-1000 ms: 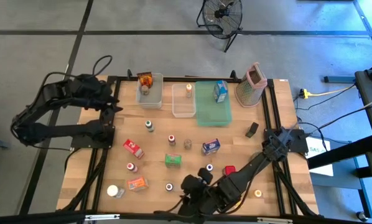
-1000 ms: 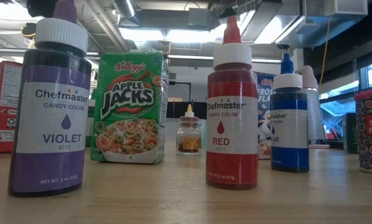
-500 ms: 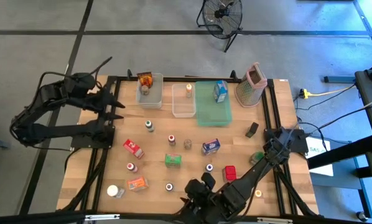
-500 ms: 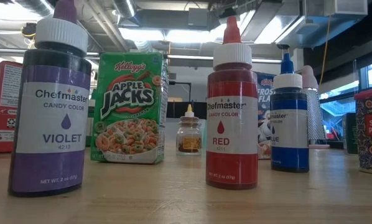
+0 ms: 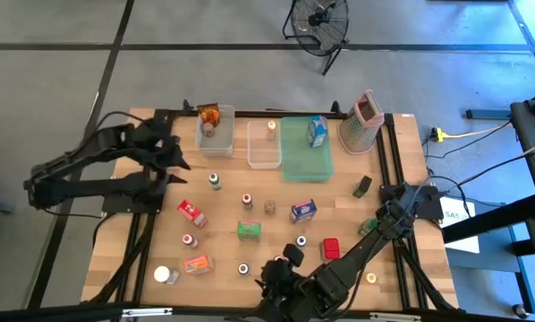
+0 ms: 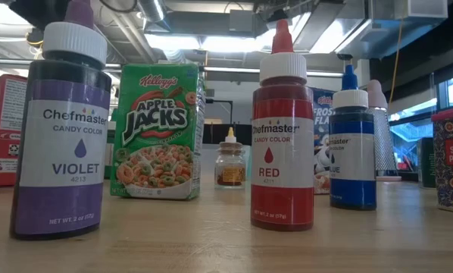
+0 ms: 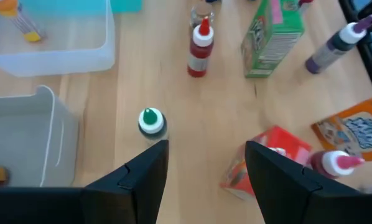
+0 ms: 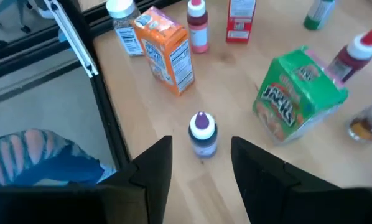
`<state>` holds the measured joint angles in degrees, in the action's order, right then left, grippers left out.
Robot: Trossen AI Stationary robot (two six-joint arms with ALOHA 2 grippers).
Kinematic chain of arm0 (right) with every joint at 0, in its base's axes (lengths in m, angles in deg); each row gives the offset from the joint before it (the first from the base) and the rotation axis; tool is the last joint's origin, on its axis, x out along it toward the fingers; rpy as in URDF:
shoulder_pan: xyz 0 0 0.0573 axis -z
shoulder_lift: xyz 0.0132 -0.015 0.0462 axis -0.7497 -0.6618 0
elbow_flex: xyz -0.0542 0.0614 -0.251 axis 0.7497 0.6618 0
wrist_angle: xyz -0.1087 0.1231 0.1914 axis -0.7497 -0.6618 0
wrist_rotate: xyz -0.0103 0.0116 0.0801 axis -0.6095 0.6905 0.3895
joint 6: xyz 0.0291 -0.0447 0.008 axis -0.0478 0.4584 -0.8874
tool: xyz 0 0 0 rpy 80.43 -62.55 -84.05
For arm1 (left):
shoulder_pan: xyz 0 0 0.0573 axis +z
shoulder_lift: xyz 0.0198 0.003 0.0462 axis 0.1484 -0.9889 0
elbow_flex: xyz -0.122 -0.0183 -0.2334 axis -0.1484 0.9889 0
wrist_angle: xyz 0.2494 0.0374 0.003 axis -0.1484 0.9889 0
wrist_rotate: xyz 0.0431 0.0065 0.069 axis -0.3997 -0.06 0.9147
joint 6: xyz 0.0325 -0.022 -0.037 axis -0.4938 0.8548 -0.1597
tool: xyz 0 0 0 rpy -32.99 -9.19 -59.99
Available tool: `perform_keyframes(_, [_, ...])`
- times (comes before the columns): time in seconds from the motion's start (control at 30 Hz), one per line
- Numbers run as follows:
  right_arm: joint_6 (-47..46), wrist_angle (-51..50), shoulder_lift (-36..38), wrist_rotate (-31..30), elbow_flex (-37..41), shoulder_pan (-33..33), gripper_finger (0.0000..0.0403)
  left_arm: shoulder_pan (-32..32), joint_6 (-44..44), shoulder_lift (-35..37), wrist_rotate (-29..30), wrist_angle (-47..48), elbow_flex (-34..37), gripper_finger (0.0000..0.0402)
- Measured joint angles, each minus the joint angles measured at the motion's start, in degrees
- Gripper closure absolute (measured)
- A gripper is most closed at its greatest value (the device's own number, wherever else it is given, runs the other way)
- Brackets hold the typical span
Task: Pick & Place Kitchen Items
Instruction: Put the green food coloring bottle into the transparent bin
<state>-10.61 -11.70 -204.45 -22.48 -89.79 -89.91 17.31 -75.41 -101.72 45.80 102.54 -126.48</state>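
High view: the wooden tabletop [image 5: 339, 206] carries small groceries scattered across its middle and near half; the left gripper [image 5: 180, 157] hangs over the left edge toward the far-left corner, beside the clear plastic bin [image 5: 216, 132] on the far edge; the right gripper [image 5: 281, 268] sits low at the near edge, its fingers merged with the dark arm and hard to separate; a green-capped bottle [image 5: 215, 181] stands alone just inboard of the left gripper; a small red box [image 5: 191, 213] lies nearer the left edge.

Low view: neither gripper shows; a violet colouring bottle with a white collar [image 6: 60, 129], a green cereal box [image 6: 159, 131], a red colouring bottle [image 6: 283, 136] and a blue colouring bottle [image 6: 353, 148] stand upright, well apart; a small amber jar [image 6: 230, 163] behind them is partly blurred; a red carton at each side edge is cut off.

Left wrist view: the left gripper's two dark fingers [image 7: 145, 180] stand apart with nothing between them; the green-capped bottle sits just ahead of one finger, not touching.

Right wrist view: the right gripper's fingers [image 8: 152, 168] are parted and hold nothing; the violet bottle stands upright in line with the gap, just ahead of the tips, untouched; an orange box [image 8: 170, 50] stands beyond it.
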Motion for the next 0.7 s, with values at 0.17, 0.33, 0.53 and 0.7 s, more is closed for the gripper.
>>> perform_keyframes(0.17, [4.3,0.0,0.0,0.0,0.0,0.0,0.0238,0.0,0.0,0.0,1.1,-4.7,3.3,0.0194])
perform_keyframes(0.33, [11.6,0.0,0.0,-3.8,0.0,0.1,0.0238,0.0,-2.2,-1.5,6.4,-6.9,5.0,0.0194])
perform_keyframes(0.53, [23.4,0.0,0.1,-7.5,0.0,1.0,0.0238,0.0,-1.6,-8.0,6.0,-6.8,5.0,0.0194])
perform_keyframes(0.7, [29.0,-0.7,0.1,-7.6,0.0,1.5,0.0238,0.0,-2.8,-14.3,5.9,-8.6,5.0,0.0194])
